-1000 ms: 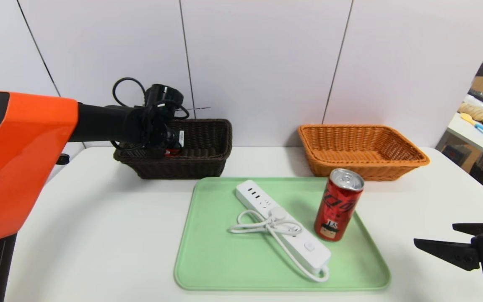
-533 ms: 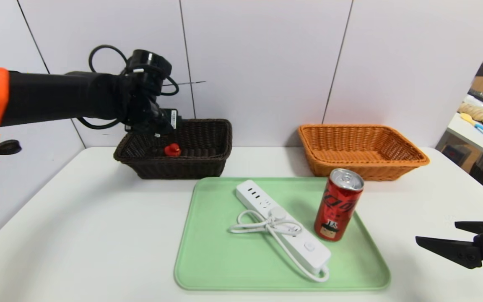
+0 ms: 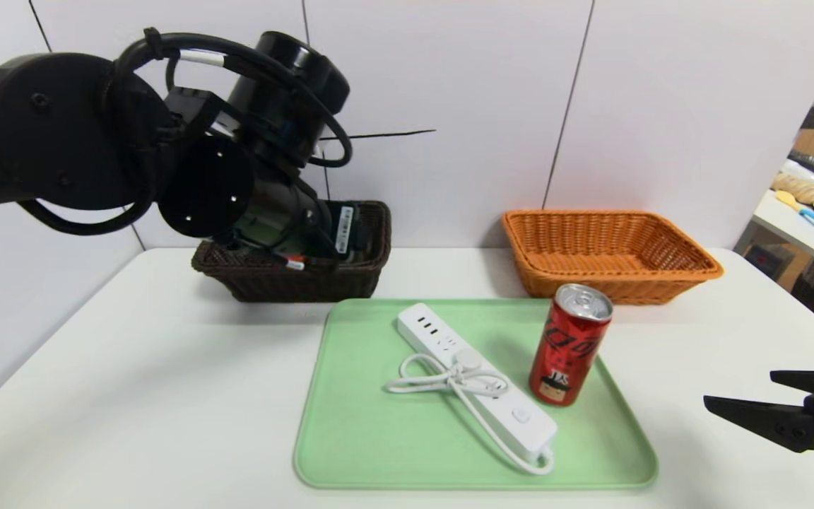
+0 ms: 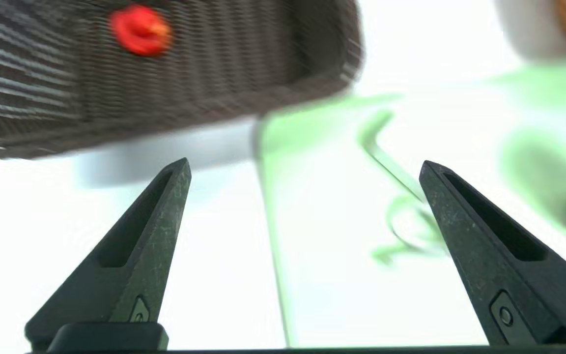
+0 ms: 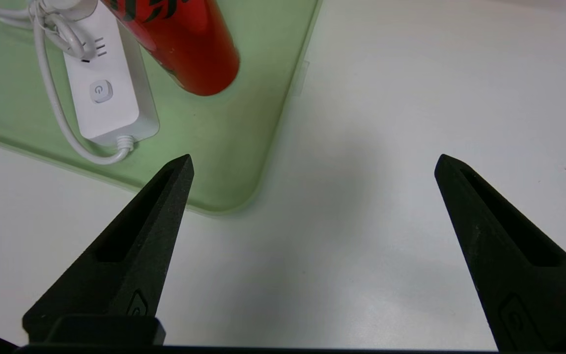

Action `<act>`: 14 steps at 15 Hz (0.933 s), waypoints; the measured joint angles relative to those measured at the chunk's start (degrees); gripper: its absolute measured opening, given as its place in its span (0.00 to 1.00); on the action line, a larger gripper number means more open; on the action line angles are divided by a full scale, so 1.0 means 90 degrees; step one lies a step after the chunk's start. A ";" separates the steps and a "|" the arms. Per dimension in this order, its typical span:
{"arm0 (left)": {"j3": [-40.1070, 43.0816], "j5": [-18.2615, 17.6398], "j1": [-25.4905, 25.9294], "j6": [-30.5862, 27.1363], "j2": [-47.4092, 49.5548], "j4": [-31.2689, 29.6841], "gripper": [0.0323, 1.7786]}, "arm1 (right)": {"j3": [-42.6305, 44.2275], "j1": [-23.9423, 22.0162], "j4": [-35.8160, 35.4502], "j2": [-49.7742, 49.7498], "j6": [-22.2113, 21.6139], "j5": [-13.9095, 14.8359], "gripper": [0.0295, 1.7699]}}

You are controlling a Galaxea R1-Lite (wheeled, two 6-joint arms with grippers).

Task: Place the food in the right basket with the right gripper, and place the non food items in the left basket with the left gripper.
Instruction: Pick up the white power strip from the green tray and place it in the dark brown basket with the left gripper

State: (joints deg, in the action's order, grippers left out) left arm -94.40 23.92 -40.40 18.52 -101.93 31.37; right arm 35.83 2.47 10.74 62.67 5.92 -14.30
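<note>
From the head view, my left arm's wrist covers most of the dark brown basket [image 3: 361, 279], so I cannot see the red duck there. The left tool's wrist view is smeared: the duck [image 4: 140, 29] is a red blob, the power strip unreadable. The right tool [image 3: 753, 399] is cut off at the frame's right edge.

white bench [image 3: 167, 396], pale green tray [image 3: 379, 438] lying flat on it near the front edge, white panelled wall [image 3: 449, 106] with dark seams behind, second white table [image 3: 803, 233] with blurred clutter far right
</note>
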 joint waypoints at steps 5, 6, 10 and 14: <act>0.0566 -0.0066 -0.0996 0.0158 0.0214 0.0008 0.94 | -0.0019 -0.0073 0.0003 -0.0046 0.0003 0.0000 0.96; 0.0656 -0.0175 -0.1105 0.0144 0.0245 0.0009 0.94 | -0.0022 -0.0095 0.0000 -0.0049 0.0003 0.0000 0.96; 0.0964 -0.1369 -0.1277 -0.0364 0.0406 0.0058 0.95 | -0.0027 -0.0209 0.0000 -0.0045 0.0012 -0.0064 0.96; 0.1299 -0.1902 -0.1289 -0.1457 0.0343 0.0119 0.95 | -0.0027 -0.0264 -0.0003 -0.0005 0.0012 -0.0064 0.96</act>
State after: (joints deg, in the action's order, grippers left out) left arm -82.71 6.80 -52.01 5.40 -98.84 32.44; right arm 35.58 0.10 10.72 62.62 6.03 -14.87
